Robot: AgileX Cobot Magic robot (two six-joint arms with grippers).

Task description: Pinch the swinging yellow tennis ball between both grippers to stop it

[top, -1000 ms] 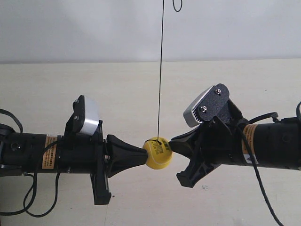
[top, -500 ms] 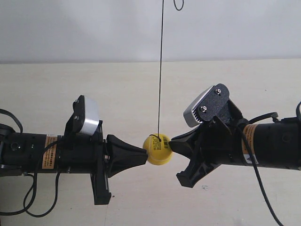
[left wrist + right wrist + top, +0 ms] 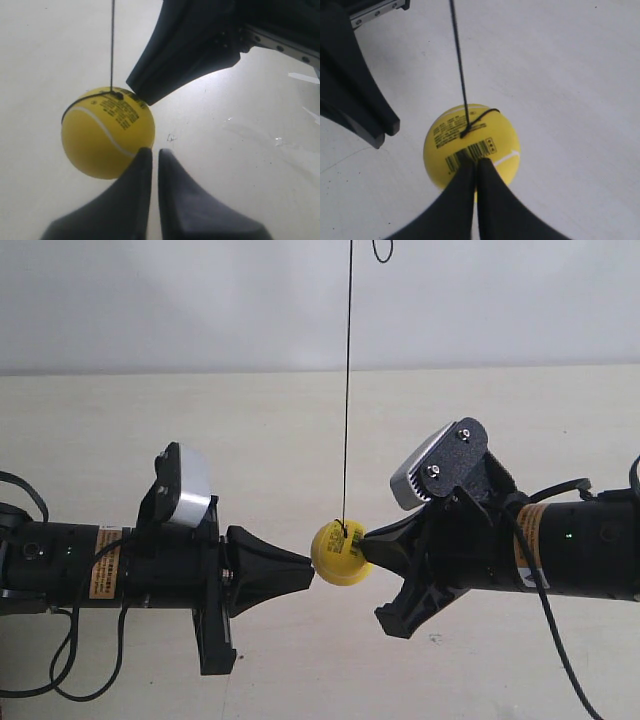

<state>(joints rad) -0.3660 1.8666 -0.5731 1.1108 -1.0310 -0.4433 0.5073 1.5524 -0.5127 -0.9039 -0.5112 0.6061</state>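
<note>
The yellow tennis ball (image 3: 342, 553) hangs on a thin dark string (image 3: 348, 390) between the two arms. The arm at the exterior view's right carries my right gripper (image 3: 366, 545), which is shut. Its fingertips rest against the barcode sticker on the ball (image 3: 495, 137), as the right wrist view shows around the gripper (image 3: 471, 161). My left gripper (image 3: 311, 569) is shut too. In the left wrist view, this gripper (image 3: 152, 151) points past the ball (image 3: 100, 137), at its lower edge. I cannot tell whether it touches.
Below lies a pale tabletop (image 3: 300, 440), with a white wall (image 3: 200, 300) behind it. Black cables (image 3: 60, 660) loop from both arms. A small dark mark (image 3: 170, 137) and light scraps (image 3: 302, 77) lie on the surface.
The ball has drifted a little up and toward my right gripper, opening a slight gap at the left tip. Neither arm has moved.
</note>
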